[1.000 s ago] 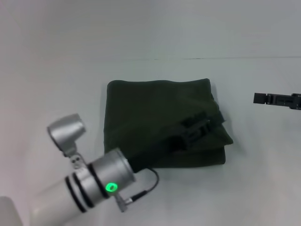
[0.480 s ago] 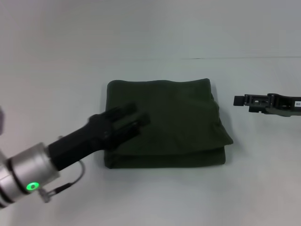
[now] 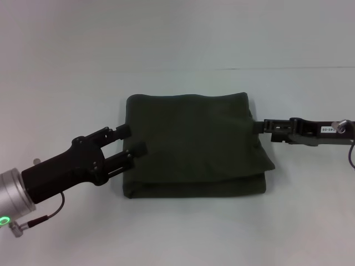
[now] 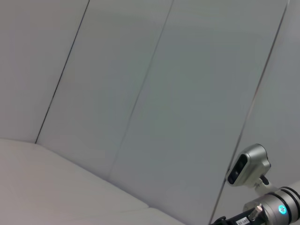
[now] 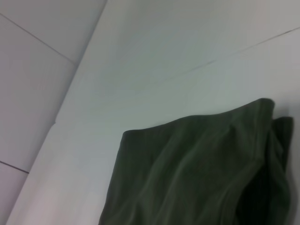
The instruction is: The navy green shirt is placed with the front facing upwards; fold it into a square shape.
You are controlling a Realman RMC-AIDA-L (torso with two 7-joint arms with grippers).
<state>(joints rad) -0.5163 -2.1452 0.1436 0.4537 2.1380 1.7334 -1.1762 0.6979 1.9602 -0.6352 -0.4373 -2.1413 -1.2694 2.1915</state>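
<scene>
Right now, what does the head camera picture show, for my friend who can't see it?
A dark olive-green cloth shirt, folded into a near-square block, lies on a white table. The black left gripper, fingers open, reaches its left edge; the black right gripper meets its right edge.

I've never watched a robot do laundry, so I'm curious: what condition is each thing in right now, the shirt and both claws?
Shirt: folded into a roughly square dark-green block, lying flat on the table, layers showing along its near edge.
Left gripper: open, fingers at the shirt's left edge, holding nothing.
Right gripper: at the shirt's right edge.
</scene>
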